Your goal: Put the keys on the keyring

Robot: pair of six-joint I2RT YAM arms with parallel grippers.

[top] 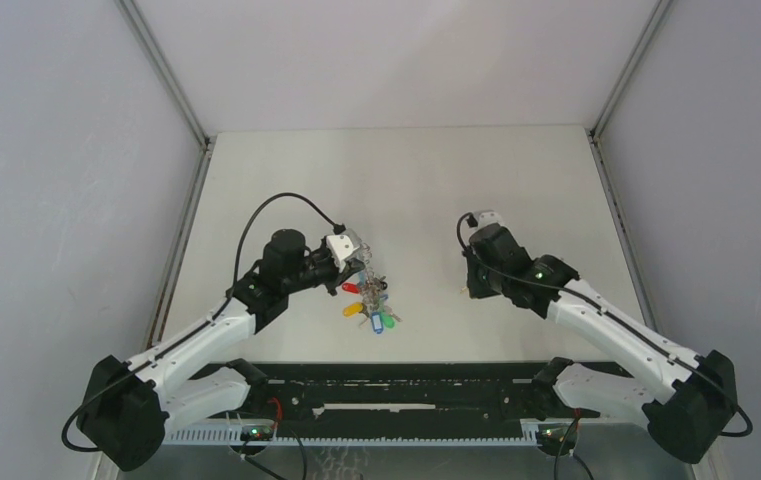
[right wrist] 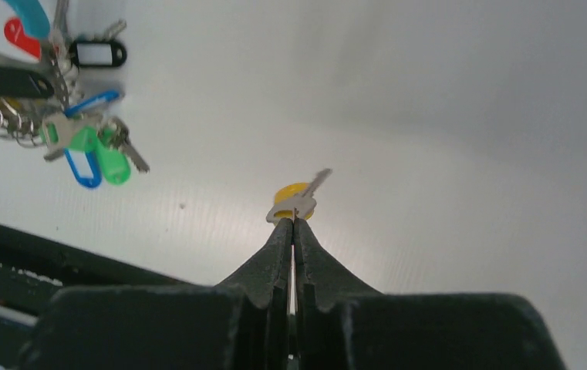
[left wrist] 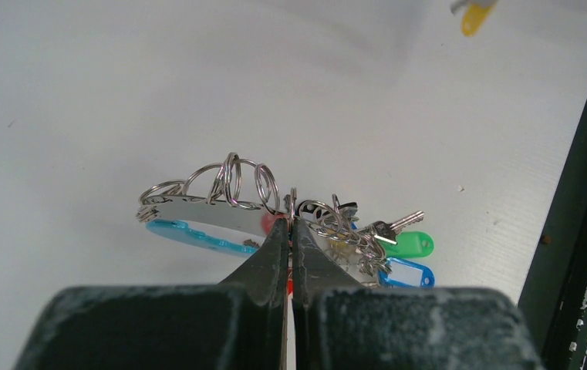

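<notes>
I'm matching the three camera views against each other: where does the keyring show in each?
Top external: the keyring is just left of centre.
Left wrist: the keyring is at centre, pinched in the left gripper's shut jaws.
Right wrist: the keyring is in the upper left corner.
Shared landmark: the black rail, at the bottom, right edge and lower left respectively.

Yellow-tagged key (right wrist: 301,200), cyan-sectioned keyring (left wrist: 197,211)

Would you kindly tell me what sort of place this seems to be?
Probably a robotics lab test cell: a white table boxed in by plain grey panels on metal framing, with the left arm and right arm bolted at its near edge.
</notes>
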